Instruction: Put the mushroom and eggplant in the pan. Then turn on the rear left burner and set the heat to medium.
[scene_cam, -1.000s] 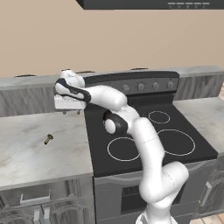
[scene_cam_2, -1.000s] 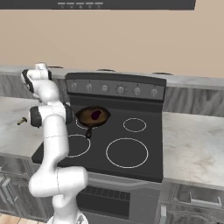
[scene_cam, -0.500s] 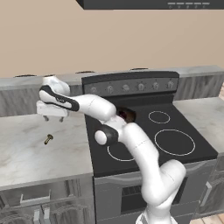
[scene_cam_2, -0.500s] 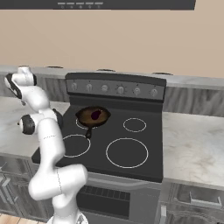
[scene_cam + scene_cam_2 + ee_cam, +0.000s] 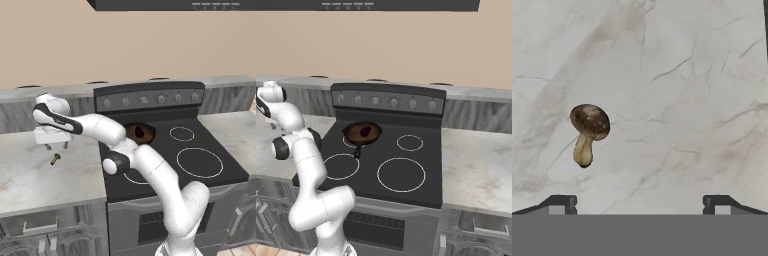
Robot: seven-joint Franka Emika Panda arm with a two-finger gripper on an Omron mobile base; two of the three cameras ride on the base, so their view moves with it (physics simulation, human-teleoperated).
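Meanwhile gripper, jaws wide and empty, hung over mushroom at frame left; eggplant lay in pan.

Mushroom: brown speckled cap, pale tan stem. Counter: white-grey marble, veined. Pan: dark brown inside. Eggplant: dark purple. Cooktop: black, white rings.

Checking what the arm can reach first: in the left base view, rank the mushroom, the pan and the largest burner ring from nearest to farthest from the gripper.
1. The mushroom, on the marble counter just below the gripper.
2. The pan, on the cooktop's rear left, holding the eggplant.
3. The largest burner ring, front right of the cooktop.
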